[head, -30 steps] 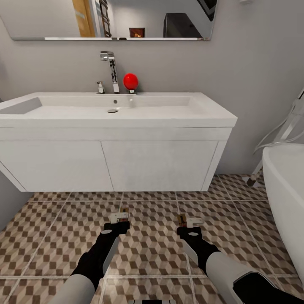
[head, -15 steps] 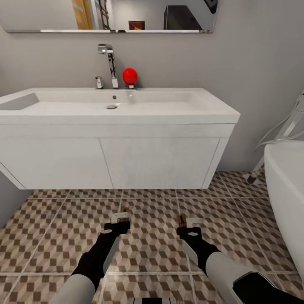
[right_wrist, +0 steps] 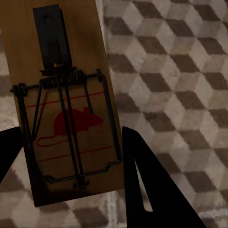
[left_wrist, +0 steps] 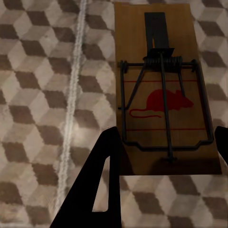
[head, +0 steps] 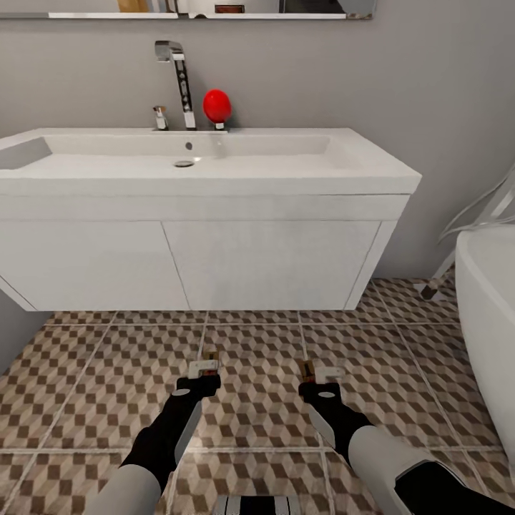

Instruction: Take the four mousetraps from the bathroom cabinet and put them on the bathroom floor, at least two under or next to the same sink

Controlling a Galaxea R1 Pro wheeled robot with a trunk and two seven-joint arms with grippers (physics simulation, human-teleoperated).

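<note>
One mousetrap [left_wrist: 161,95] clamped in the left hand [head: 204,368], another mousetrap [right_wrist: 66,109] clamped in the right hand [head: 318,373], both held above the bathroom floor [head: 257,400] before the bathroom sink [head: 214,161]. Neither set down yet, judging by this; no others in view. Bathtub [head: 490,315] at right.

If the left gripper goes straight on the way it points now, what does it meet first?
Probably the bathroom floor. The left gripper, shut on a mousetrap, looks down at the tiles in its wrist view. In the head view the vanity stands further ahead, so depth is uncertain.
</note>
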